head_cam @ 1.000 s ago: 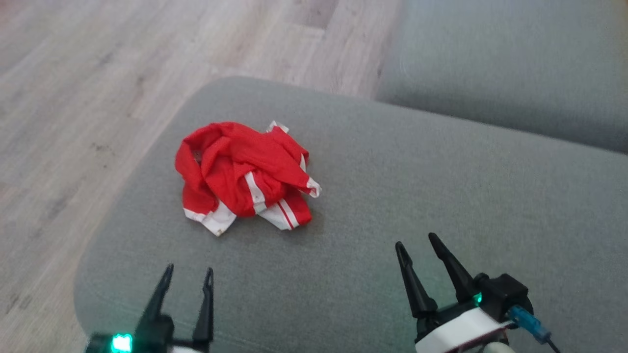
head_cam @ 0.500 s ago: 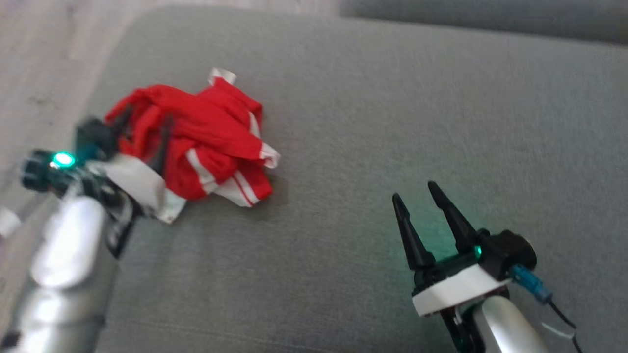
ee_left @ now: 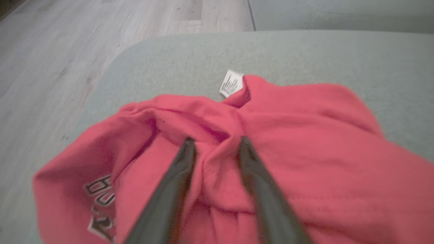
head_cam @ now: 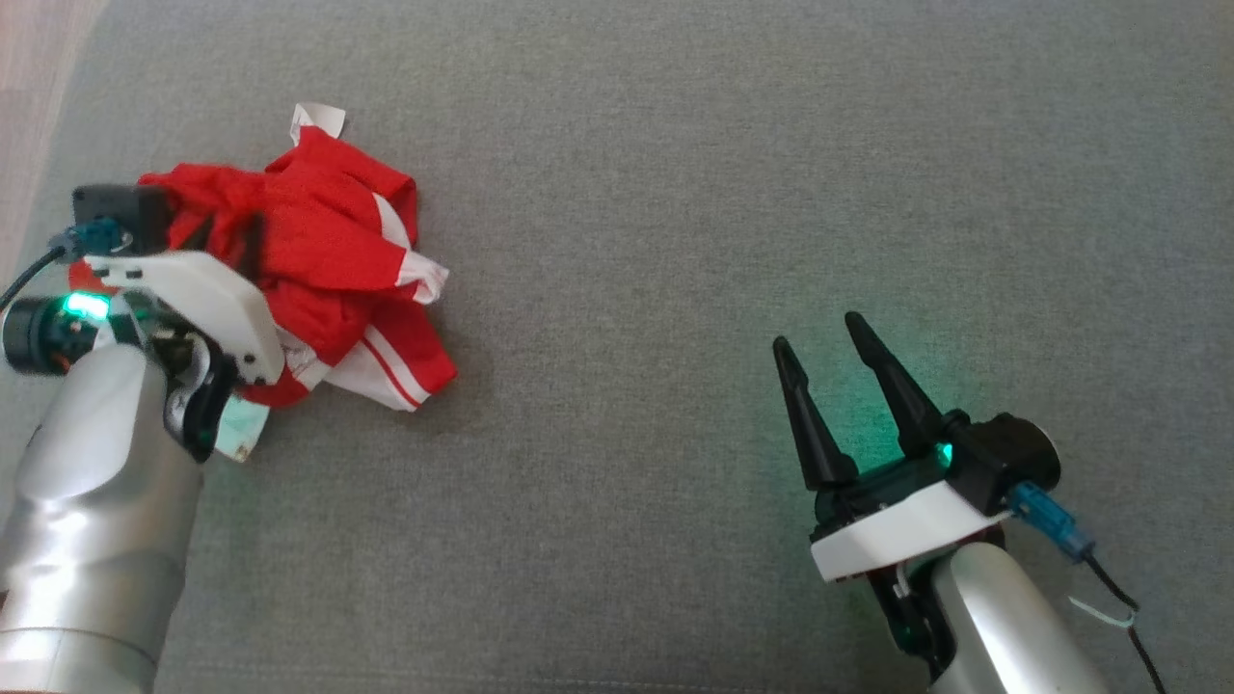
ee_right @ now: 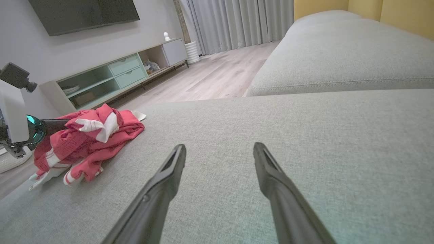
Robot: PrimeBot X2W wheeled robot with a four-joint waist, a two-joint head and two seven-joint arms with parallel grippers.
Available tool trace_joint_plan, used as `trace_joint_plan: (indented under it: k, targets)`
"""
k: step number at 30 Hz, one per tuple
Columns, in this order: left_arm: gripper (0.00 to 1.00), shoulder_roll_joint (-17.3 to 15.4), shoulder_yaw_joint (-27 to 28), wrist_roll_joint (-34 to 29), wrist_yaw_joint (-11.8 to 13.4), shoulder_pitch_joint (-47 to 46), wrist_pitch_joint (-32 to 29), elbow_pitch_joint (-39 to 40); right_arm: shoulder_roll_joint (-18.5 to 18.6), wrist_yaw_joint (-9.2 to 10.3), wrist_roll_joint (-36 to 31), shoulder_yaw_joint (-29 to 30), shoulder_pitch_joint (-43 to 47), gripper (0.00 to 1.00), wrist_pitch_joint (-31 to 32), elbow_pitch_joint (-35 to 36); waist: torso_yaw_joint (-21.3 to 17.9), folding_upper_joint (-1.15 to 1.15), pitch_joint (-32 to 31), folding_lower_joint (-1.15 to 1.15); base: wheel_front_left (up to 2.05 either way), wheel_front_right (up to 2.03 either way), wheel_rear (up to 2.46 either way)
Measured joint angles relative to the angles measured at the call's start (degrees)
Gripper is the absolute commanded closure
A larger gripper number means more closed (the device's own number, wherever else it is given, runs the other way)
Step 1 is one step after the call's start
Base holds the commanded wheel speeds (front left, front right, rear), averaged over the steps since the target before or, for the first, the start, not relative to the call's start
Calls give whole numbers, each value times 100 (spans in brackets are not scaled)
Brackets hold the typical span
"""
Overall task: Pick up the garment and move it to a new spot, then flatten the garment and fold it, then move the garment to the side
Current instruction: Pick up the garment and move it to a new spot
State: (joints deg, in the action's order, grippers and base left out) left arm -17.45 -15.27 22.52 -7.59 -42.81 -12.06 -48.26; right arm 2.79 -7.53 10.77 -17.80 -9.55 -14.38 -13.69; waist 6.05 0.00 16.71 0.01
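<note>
A crumpled red, white-striped garment (head_cam: 328, 241) lies on a woven grey cushion (head_cam: 675, 193). The left gripper (ee_left: 216, 140) straddles a fold, grip unclear; the right gripper (head_cam: 817, 331) gapes empty.

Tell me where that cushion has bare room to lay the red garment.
Free: the broad stretch of cushion between the garment and the right gripper, and the strip beyond both. Crowded: the left end, where the left gripper pokes into the garment near the cushion's edge by the floor.
</note>
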Motion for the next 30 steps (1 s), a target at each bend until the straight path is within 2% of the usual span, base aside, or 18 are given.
trace_joint_plan:
  k: [6, 10, 13, 17, 23, 30]
  targets:
    - [100, -115, -274, 166, 0, -60, 1199, 385, 1, 0, 76, 3, -42, 0, 0, -12, -46, 0, -133, -1, 0, 0, 0]
    - [100, -164, -237, 169, 4, -148, 2108, 894, 0, 0, 149, 8, -26, 0, 0, -32, -88, 0, -345, -1, 0, 0, 0]
    - [100, -120, -178, 167, 62, -180, 2379, 1410, 0, 0, 191, 18, 4, 0, 0, -38, -134, 0, -549, -2, 0, 0, 0]
    - [100, 45, -233, 167, 135, -129, 2452, 2185, 0, 0, 290, 45, 151, 0, 0, -40, -247, 0, -805, -2, 0, 0, 0]
    - [100, 432, -621, 105, 425, 230, 2235, 3262, 0, 0, 400, 162, 220, 0, 0, -27, -611, 0, -967, -2, 0, 0, 0]
    - [100, 910, -1123, -15, 609, 422, 1986, 3570, 0, 0, 577, 185, 188, 0, -1, 69, -1186, 0, -884, -1, 0, 0, 0]
